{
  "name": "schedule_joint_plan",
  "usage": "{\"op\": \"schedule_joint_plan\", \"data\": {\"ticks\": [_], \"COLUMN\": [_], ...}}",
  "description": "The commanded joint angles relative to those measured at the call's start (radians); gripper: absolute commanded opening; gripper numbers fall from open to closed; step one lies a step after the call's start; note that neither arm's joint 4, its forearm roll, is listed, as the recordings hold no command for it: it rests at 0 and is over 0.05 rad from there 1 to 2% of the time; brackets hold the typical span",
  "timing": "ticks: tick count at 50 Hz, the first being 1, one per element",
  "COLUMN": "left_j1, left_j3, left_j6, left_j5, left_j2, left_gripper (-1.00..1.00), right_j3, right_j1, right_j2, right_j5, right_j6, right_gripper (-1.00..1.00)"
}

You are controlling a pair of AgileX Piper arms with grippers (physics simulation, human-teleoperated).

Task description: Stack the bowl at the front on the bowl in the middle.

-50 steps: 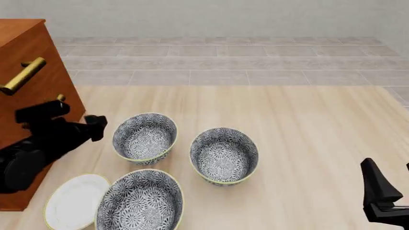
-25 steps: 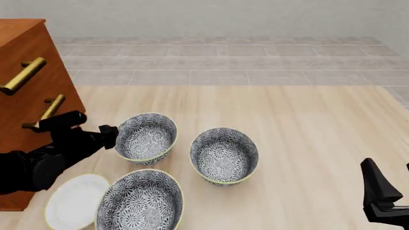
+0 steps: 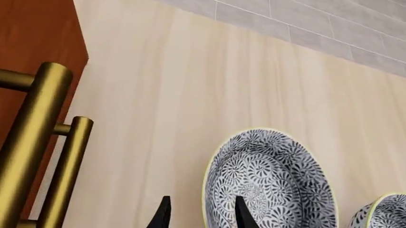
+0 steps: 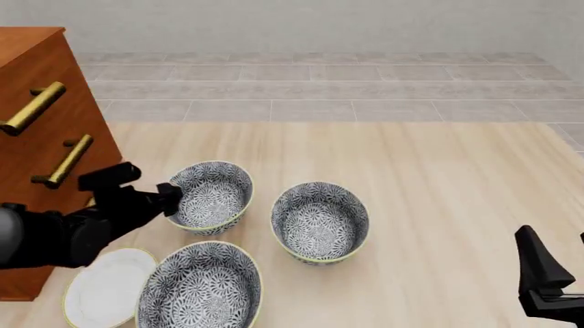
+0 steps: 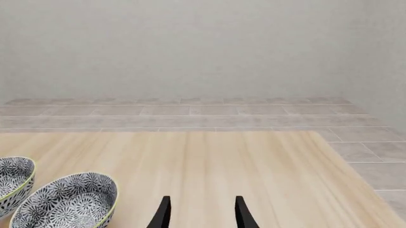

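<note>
Three floral bowls stand on the wooden table. The bowl at the front [image 4: 201, 288] is nearest me, left of centre. The bowl in the middle [image 4: 319, 221] [image 5: 63, 203] [image 3: 388, 213] stands to its right and farther back. A third bowl [image 4: 208, 195] [image 3: 269, 187] stands at the back left. My left gripper [image 4: 169, 195] [image 3: 201, 217] is open at that third bowl's left rim, one finger outside the rim and one over the inside. My right gripper [image 4: 552, 270] [image 5: 201, 216] hangs open at the right, near the front, holding nothing.
A brown wooden cabinet [image 4: 41, 130] with brass bar handles [image 3: 38, 142] stands at the left, close behind my left arm. A flat white plate [image 4: 102, 287] lies left of the front bowl. Grey tiled floor [image 4: 319, 89] begins past the table's far edge.
My left arm has swung right from the cabinet, bringing its gripper up to the back-left bowl's left rim. The right arm and all the bowls have stayed put.
</note>
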State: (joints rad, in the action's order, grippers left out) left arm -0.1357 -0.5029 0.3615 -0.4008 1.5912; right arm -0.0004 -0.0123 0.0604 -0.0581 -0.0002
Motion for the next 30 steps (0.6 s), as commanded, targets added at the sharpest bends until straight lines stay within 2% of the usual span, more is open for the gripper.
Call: {"op": "schedule_joint_plan", "data": {"ticks": [1, 30], "left_j1": [-0.004, -0.022], "left_j3": [-0.016, -0.046], "left_j6": [0.009, 0.036], "left_j5": [-0.023, -0.064], "left_j2": [0.058, 0.173], "left_gripper": [1.00, 1.00], "right_j3": [0.000, 0.000], "right_j1": [0.000, 0.000], "right_j2": [0.001, 0.000], "right_j5": [0.000, 0.000], "right_j6": [0.000, 0.000], "right_gripper": [1.00, 1.00]}}
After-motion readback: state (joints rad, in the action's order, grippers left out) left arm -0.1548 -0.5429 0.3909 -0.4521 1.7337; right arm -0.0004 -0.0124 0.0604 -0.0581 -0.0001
